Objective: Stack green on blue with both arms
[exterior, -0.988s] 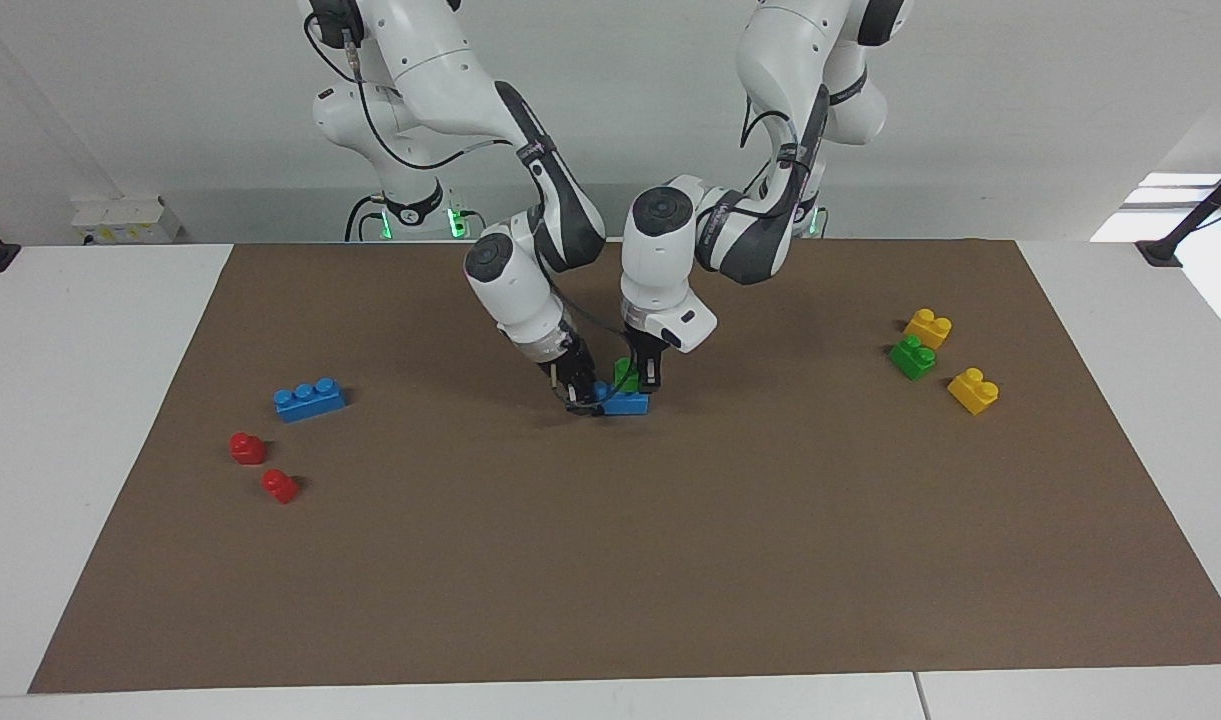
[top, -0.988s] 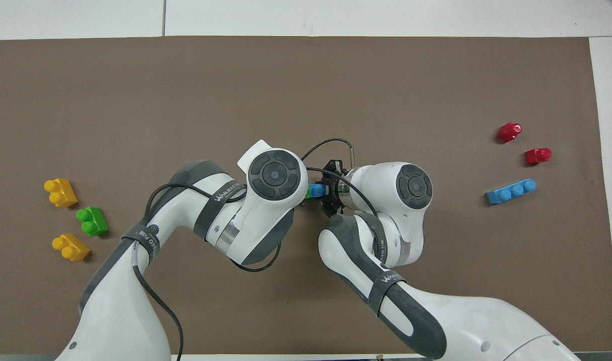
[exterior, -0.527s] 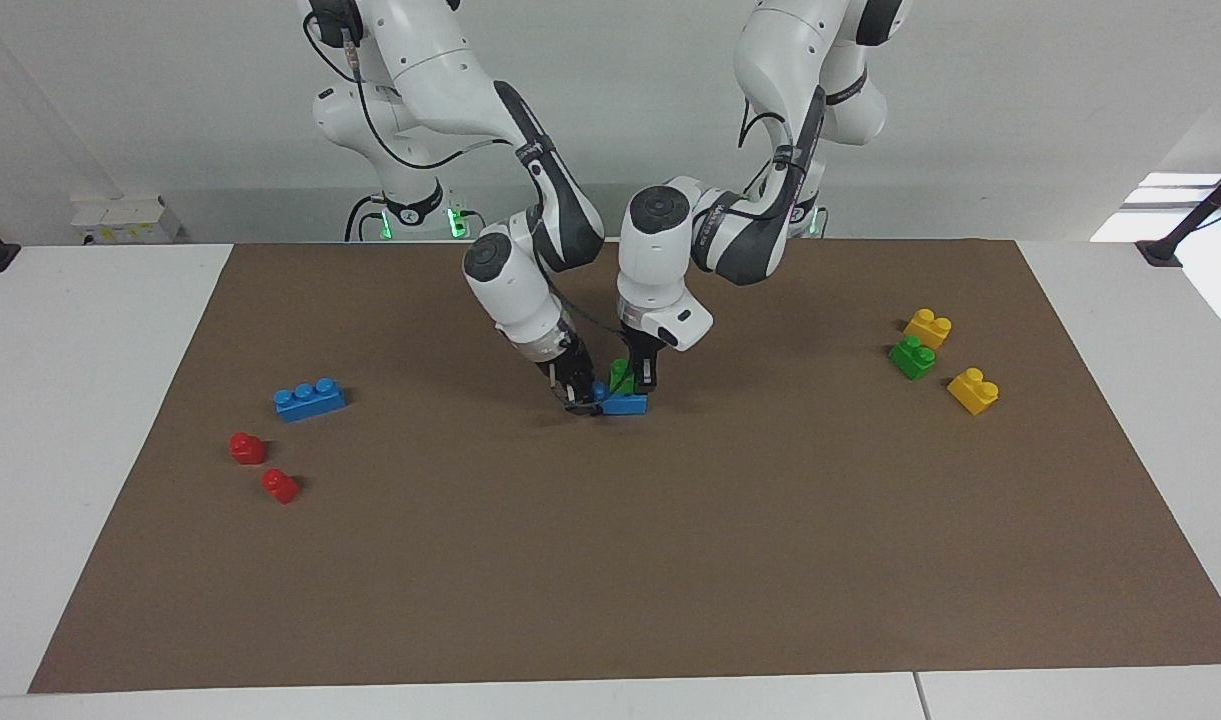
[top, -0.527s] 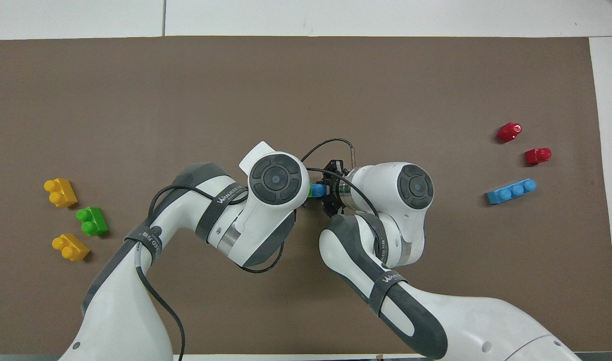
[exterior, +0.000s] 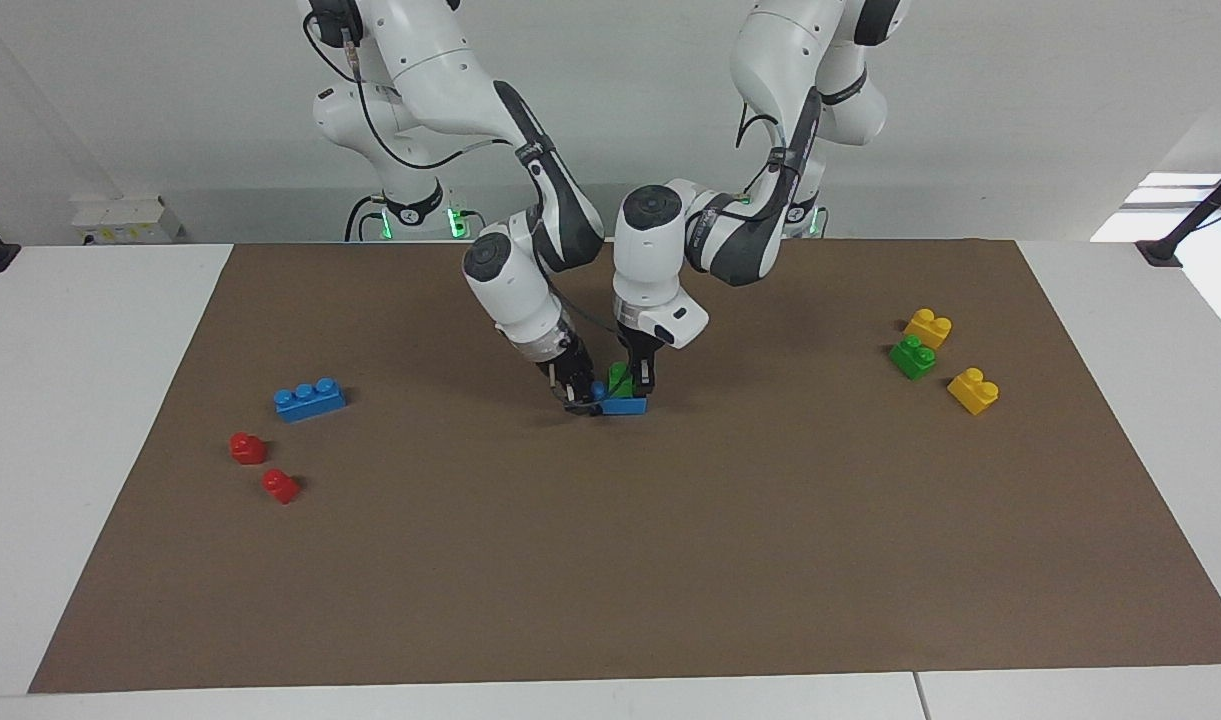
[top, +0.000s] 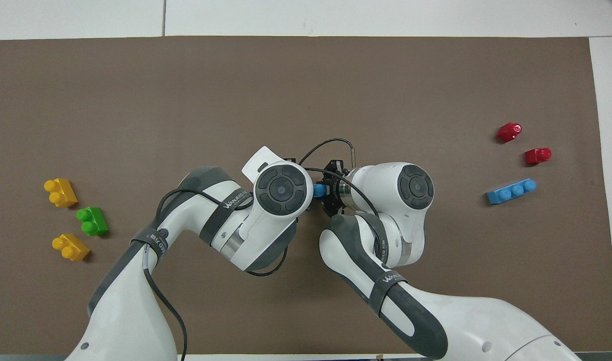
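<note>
A blue brick (exterior: 626,405) lies on the brown mat (exterior: 610,560) at mid-table. My right gripper (exterior: 577,394) is shut on the end of it that points toward the right arm's end of the table. My left gripper (exterior: 634,377) is shut on a green brick (exterior: 620,378) and holds it upright on top of the blue brick. I cannot tell whether the two are pressed together. In the overhead view only a bit of the blue brick (top: 319,190) shows between the two wrists, and the green brick is hidden under the left arm.
A second blue brick (exterior: 310,399) and two red bricks (exterior: 248,447) (exterior: 280,486) lie toward the right arm's end. A second green brick (exterior: 913,357) and two yellow bricks (exterior: 928,327) (exterior: 973,390) lie toward the left arm's end.
My left arm has shifted slightly toward the right arm's end, carrying the green brick along over the blue one. Its wrist now hides the green brick in the overhead view. The right gripper has held still.
</note>
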